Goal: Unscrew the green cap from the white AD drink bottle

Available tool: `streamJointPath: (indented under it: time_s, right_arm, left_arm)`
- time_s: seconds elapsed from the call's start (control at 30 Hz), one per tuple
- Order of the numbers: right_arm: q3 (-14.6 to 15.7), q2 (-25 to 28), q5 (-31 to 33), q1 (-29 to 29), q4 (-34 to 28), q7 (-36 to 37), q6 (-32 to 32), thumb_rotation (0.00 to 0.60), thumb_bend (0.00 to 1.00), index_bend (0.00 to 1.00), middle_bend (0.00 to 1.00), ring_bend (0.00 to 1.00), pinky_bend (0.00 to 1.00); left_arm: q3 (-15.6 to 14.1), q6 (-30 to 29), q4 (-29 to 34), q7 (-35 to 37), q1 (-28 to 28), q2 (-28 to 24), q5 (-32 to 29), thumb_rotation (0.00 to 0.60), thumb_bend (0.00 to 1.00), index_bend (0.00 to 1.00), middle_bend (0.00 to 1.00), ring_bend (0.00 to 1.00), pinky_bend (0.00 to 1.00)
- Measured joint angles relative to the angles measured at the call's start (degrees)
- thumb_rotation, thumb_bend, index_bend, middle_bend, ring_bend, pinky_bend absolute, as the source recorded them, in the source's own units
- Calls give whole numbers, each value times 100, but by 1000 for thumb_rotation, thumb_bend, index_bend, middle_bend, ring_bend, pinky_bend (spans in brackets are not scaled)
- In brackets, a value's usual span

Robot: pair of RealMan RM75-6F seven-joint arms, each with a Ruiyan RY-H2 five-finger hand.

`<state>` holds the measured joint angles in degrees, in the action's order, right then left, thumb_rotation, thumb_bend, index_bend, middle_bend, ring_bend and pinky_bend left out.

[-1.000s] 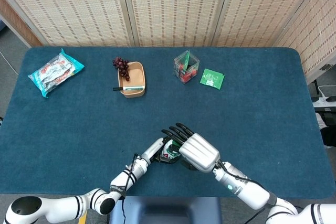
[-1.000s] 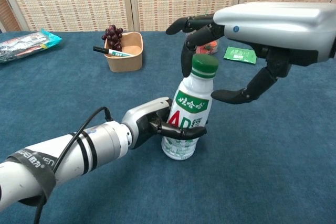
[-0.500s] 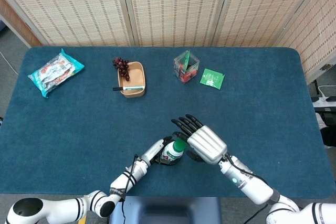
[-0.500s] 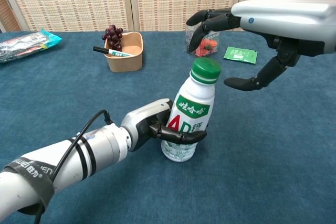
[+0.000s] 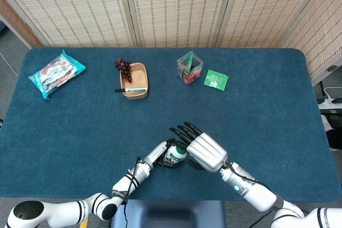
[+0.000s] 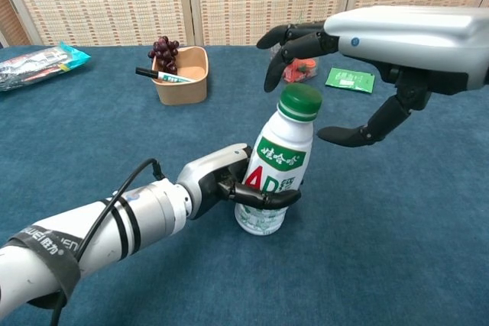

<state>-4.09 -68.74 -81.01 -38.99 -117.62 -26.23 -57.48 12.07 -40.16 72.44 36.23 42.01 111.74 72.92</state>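
While the left hand (image 6: pixel 218 181) wraps its fingers around the lower body of the white bottle (image 6: pixel 273 173), which stands tilted on the blue table (image 6: pixel 397 234) near the front edge, the right hand (image 6: pixel 367 51) hovers just above the green cap (image 6: pixel 299 101) with fingers and thumb spread wide, holding nothing. Thin plastic likely flexes and slips, so grip the ribbed cap's rim firmly.
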Motion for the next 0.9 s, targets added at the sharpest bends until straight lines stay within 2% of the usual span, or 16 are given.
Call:
streamJointPath:
  time_s: [0.23, 0.63, 0.9]
  right_arm:
    - [-96, -110, 94, -5, 113, -56, -84, 600, 288, 256, 0, 0, 0]
    - [-241, -349, 544, -168, 143, -337, 11, 600, 288, 363, 0, 0, 0]
    - [-281, -411, 604, -195, 109, -418, -85, 600, 288, 363, 0, 0, 0]
  left_arm:
    - [-30, -22, -11, 11, -15, -1, 40, 600, 1000, 734, 911, 385, 0]
    - [-40, -3, 25, 4, -5, -31, 50, 600, 1000, 734, 910, 385, 0]
    - [-42, -9, 50, -2, -8, -66, 54, 600, 1000, 734, 910, 384, 0]
